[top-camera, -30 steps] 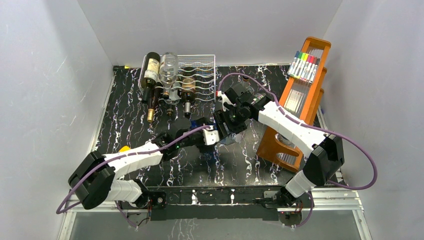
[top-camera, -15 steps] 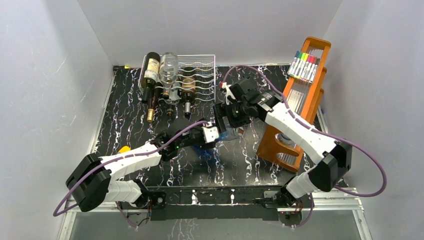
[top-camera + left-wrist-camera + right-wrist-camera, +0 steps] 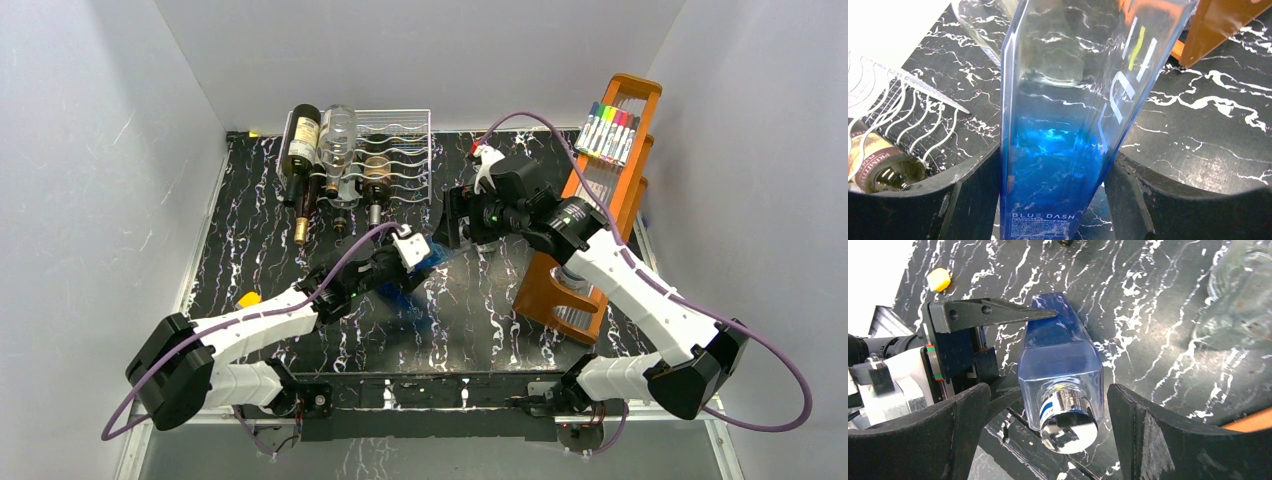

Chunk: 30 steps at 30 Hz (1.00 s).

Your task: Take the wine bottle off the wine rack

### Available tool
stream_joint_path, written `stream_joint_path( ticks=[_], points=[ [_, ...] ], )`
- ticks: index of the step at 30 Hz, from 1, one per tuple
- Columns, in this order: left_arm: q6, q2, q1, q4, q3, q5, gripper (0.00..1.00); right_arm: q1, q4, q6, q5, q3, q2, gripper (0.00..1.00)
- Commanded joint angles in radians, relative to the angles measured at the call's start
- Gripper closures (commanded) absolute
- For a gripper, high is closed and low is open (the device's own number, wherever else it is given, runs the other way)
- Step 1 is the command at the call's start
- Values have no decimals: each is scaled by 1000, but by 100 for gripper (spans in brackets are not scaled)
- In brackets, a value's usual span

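A square-sided blue bottle with a silver cap hangs over the table's middle, off the rack. My left gripper is shut on its lower body, both pads pressed to its sides. In the top view this bottle shows just past the left gripper. My right gripper stands open around the cap end, with a gap on each side. The wire wine rack sits at the back left. It carries a dark wine bottle, a clear one and a brown one.
A tall orange wooden rack with coloured markers stands at the right, close behind the right arm. A clear glass bottle lies near its base. A small yellow object rests on the marbled table beside the left arm.
The left gripper closed on the blue bottle. The right gripper opened wide and drew up and toward the rear, leaving the bottle with the left arm.
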Motion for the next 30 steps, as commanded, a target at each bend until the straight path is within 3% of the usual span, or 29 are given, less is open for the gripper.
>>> stream_joint_path(
  ticks=[1, 4, 11, 17, 18, 21, 24, 30],
  points=[
    [-62, -69, 6, 166, 36, -56, 100, -4, 139, 2, -99, -53, 2, 2],
    [-68, -68, 6, 156, 42, -59, 100, -4, 131, -1, -95, -54, 30, 3],
    [-88, -54, 6, 142, 60, -62, 100, -1, 207, 18, -173, -64, 73, 17],
    [-87, -59, 7, 121, 69, -48, 100, -2, 200, 15, -155, -51, 102, 40],
    [-85, -59, 7, 117, 72, -48, 90, -2, 207, 13, -149, -52, 97, 46],
    [-81, -71, 6, 112, 71, -38, 40, -2, 209, 12, -111, -49, 72, 66],
    [-75, -85, 6, 129, 51, -28, 6, -1, 202, 0, -64, -36, 40, 76],
    [-69, -116, 6, 113, 53, -41, 2, -1, 26, -60, 64, 81, 38, 88]
  ],
)
